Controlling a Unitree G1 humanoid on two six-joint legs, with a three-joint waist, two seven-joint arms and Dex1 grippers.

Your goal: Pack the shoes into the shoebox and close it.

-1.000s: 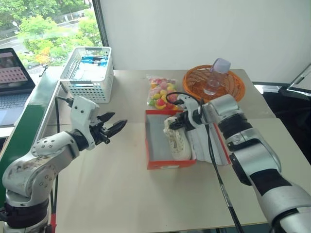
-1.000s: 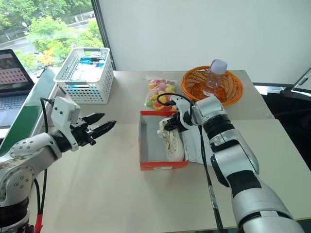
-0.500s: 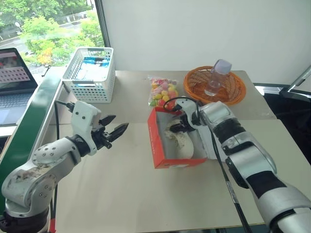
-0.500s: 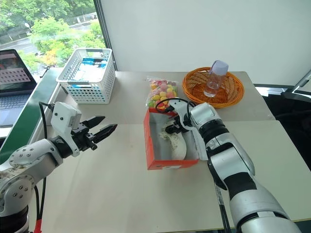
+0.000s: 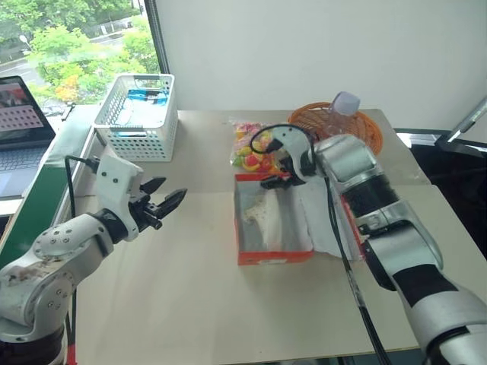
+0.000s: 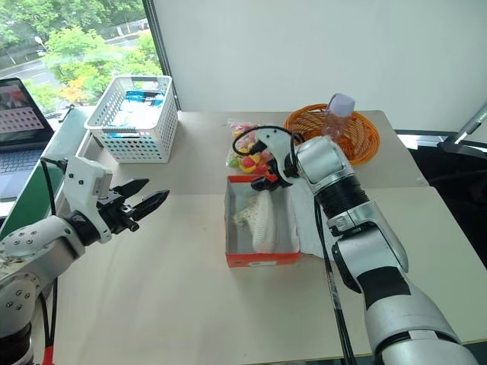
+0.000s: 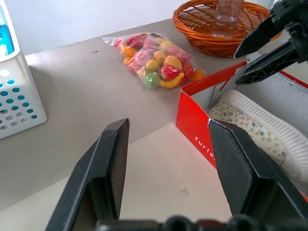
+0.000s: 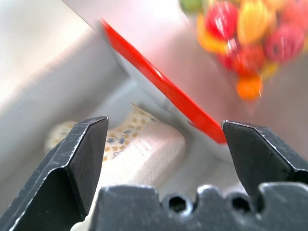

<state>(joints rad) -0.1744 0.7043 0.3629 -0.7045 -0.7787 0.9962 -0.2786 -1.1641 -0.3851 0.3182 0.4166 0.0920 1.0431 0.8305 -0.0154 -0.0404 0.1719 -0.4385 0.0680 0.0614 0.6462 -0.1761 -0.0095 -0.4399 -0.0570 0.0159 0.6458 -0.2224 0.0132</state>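
Soft, light shoe [image 6: 262, 217] lies in stiff cardboard shoebox [image 6: 262, 259], probably on its side. Right fingers [image 6: 268, 182] wide apart above; left fingers [image 6: 142, 204] apart, empty. Best gripped mid-sole.

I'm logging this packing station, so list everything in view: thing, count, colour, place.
shoebox: one, red-orange, white inside, open, mid-table.
shoe: one seen, cream-white, inside the shoebox.
lid: one, white inner side up, lying open on the box's right.
bag of toy fruit: one, clear with mixed colours, behind the box.
wicker tray: one, orange, far right of the table.
bottle: one, clear with pale cap, in the wicker tray.
lattice basket: one, white, far left.
laptop: one, dark, beyond the table's left edge.
table: one, beige.
left tool: black fingers, open, over the table's left.
right tool: black fingers, open, over the box's far end.
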